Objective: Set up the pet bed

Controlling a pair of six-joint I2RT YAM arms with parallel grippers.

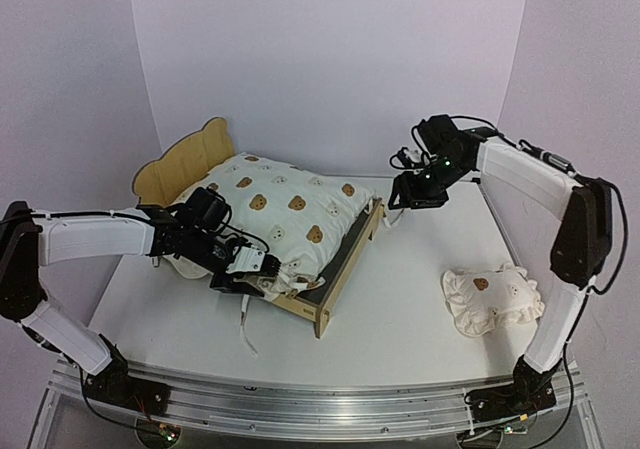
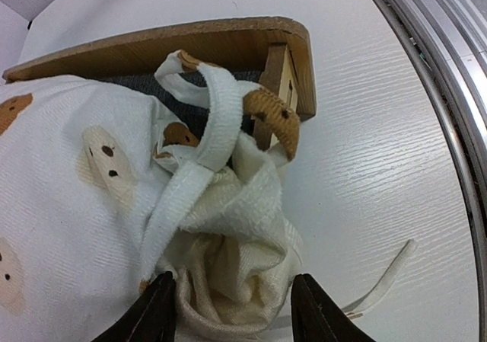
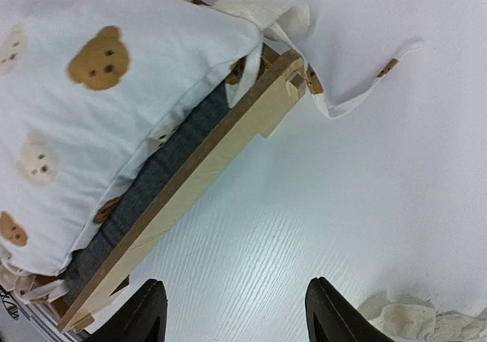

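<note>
The pet bed lies slantwise left of centre, its bear-eared headboard at the back left. A cream bear-print cushion covers its grey base. My left gripper is at the cushion's near corner, beside the footboard. In the left wrist view the left gripper stands open, with the bunched corner of the cushion between its fingers. My right gripper hovers by the footboard's far end. It is open over bare table, next to the plywood rail.
A small ruffled bear-print pillow lies at the right front. Loose cushion ties trail on the table and past the footboard's far corner. An aluminium rail runs along the near edge. White walls close in the back and sides.
</note>
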